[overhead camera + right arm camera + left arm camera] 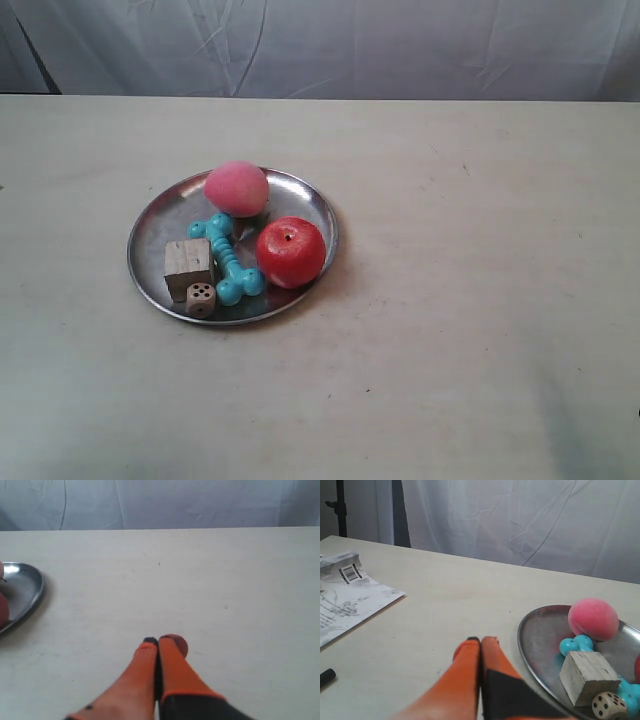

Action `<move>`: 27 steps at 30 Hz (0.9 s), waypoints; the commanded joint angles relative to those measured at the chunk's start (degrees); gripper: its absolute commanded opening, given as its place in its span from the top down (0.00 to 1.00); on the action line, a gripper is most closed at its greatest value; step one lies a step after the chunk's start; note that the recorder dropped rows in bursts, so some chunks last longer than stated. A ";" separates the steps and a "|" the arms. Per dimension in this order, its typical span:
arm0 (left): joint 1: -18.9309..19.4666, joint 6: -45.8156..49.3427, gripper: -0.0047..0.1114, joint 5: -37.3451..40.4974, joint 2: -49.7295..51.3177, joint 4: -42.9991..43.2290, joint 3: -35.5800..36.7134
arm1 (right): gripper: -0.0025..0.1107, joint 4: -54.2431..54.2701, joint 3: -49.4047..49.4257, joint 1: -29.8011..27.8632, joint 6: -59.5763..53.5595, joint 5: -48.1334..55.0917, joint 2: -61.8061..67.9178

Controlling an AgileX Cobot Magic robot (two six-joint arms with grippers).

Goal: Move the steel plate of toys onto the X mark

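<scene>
The round steel plate (pixel 155 225) lies left of the table's middle in the exterior view. On it rest a pink peach (pixel 237 189), a red apple (pixel 291 251), a turquoise bone (pixel 226 258), a pale wooden cube (pixel 188 265) and a small die (pixel 201 299). No X mark shows in any view. My left gripper (pixel 480 641) is shut and empty, its orange fingers pressed together well above the table. My right gripper (pixel 158 641) is shut too, over bare tabletop, well away from the plate's edge (pixel 30 587). Neither arm appears in the exterior view.
A printed paper sheet (pixel 350 597) with a barcode lies on the table's far side from the plate in the left wrist view, and a black pen tip (pixel 326 677) beside it. A white curtain (pixel 320 45) hangs behind the table.
</scene>
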 commanded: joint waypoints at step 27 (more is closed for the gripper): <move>0.05 -0.11 0.96 -0.73 -0.30 0.36 0.21 | 0.99 6.01 0.86 -0.41 0.03 -0.40 -1.72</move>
